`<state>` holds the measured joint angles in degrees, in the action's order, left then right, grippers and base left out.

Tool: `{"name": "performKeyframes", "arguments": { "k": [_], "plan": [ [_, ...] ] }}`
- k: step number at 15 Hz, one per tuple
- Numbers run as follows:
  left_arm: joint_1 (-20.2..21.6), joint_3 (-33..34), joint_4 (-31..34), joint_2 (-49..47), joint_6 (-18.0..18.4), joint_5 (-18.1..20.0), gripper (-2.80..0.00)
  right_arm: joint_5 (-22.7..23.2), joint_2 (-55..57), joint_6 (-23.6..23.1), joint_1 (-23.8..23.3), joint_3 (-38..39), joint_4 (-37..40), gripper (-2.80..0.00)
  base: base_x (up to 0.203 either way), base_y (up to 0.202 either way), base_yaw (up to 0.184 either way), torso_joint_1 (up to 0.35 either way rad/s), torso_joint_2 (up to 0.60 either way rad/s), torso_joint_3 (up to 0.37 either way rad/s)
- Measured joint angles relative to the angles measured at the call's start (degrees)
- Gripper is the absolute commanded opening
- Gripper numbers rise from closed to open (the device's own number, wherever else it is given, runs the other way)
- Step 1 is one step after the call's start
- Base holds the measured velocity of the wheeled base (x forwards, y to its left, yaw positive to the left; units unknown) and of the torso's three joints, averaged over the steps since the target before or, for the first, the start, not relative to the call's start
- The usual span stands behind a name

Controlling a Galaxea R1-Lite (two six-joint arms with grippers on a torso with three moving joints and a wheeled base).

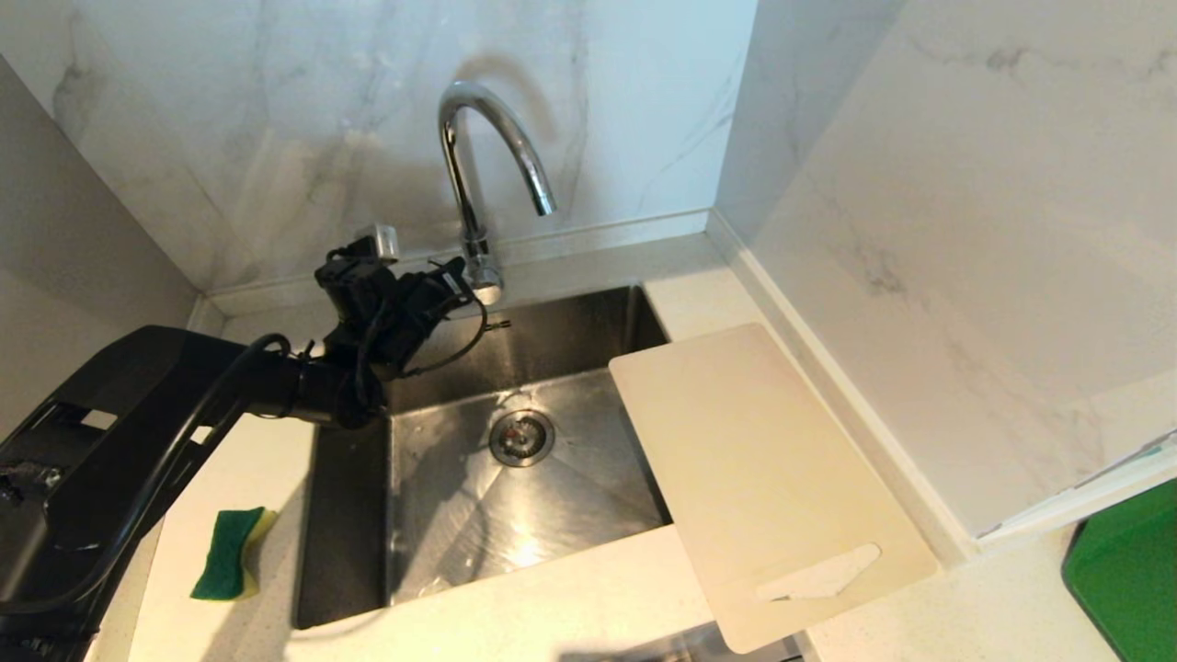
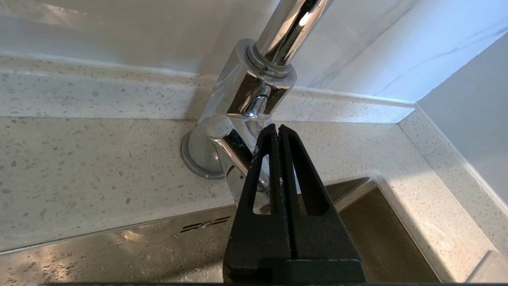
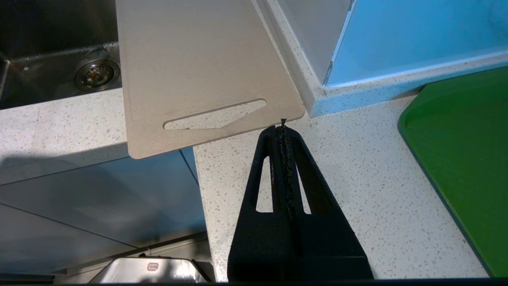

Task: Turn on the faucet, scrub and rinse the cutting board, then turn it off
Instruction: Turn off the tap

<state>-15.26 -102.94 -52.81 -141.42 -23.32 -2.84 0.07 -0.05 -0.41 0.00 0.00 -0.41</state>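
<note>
While the speckled white counter (image 1: pixel 570 598) wrapped around the steel sink (image 1: pixel 515 478) in a marble-walled corner, the cutting board (image 1: pixel 763 478) lay to the sink's right, one end hanging over the basin and its handle end sticking past the counter's front edge. A green-and-yellow sponge (image 1: pixel 228 554) sat left of the sink, and a green tray (image 1: pixel 1126 570) well off to its right. The left gripper (image 2: pixel 278 129) had its jaws pressed together right at the lever on the faucet (image 1: pixel 478 175), behind the sink. Only the right wrist view showed the right gripper (image 3: pixel 282 126), jaws closed on nothing, hovering by the board's handle corner.
</note>
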Motion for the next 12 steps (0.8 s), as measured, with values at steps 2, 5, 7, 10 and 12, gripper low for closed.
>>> {"name": "performKeyframes", "arguments": {
  "k": [2,5,7,10,12],
  "plan": [
    [-0.17,0.42,0.61,0.69,-0.11,-0.11,-2.8,0.0,0.0,0.01,0.0,0.0,0.0,-2.8,0.0,0.0,0.0,0.0,0.0,0.0],
    [-0.94,3.34,5.09,3.52,-0.23,-0.27,-2.8,0.0,0.0,0.0,0.0,0.0,0.0,-2.8,0.0,0.0,0.0,0.0,0.0,0.0],
    [-1.43,6.73,7.69,6.48,-0.09,-0.4,-2.8,0.0,0.0,0.0,0.0,0.0,0.0,-2.8,0.0,0.0,0.0,0.0,0.0,0.0],
    [-2.16,9.21,9.86,12.43,0.86,-0.4,-2.8,0.0,0.0,-0.02,-0.02,0.0,-0.01,-2.8,0.0,0.0,0.0,0.0,0.0,0.0],
    [-2.71,12.77,13.39,17.67,2.25,-0.35,-2.8,0.01,0.0,0.0,-0.01,0.0,0.0,-2.8,0.0,0.0,0.0,0.0,0.0,0.0]
  ]
}}
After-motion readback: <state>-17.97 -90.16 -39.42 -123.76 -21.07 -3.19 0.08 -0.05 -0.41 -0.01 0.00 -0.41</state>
